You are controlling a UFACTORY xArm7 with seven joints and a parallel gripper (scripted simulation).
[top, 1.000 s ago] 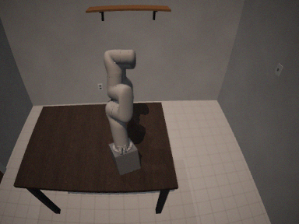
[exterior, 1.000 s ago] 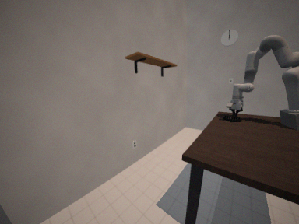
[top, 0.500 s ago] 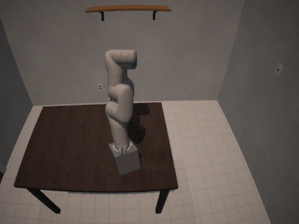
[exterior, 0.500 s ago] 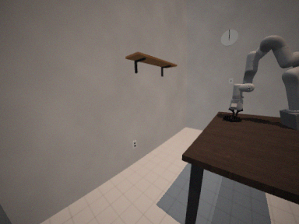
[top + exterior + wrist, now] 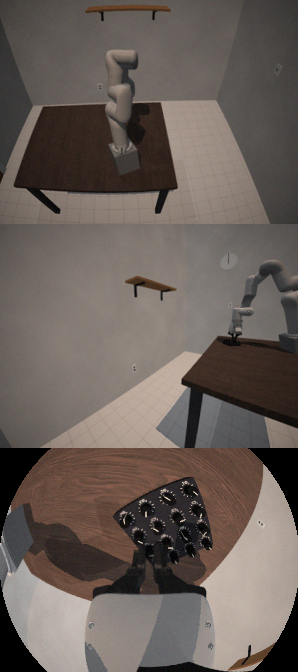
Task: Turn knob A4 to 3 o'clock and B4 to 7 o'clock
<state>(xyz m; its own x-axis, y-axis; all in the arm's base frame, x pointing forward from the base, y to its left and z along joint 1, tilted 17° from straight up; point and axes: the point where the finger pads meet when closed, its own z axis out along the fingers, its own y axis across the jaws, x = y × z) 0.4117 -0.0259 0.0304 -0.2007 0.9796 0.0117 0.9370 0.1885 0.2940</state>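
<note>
Smooth white arm [image 5: 123, 102], dark gripper [image 5: 154, 560] fingers.

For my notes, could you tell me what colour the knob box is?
Black, with white marks; the knob box shows best in the wrist view.

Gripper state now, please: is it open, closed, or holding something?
Gripper: closed around a knob at the near edge of the knob box; which knob cannot be told.
</note>
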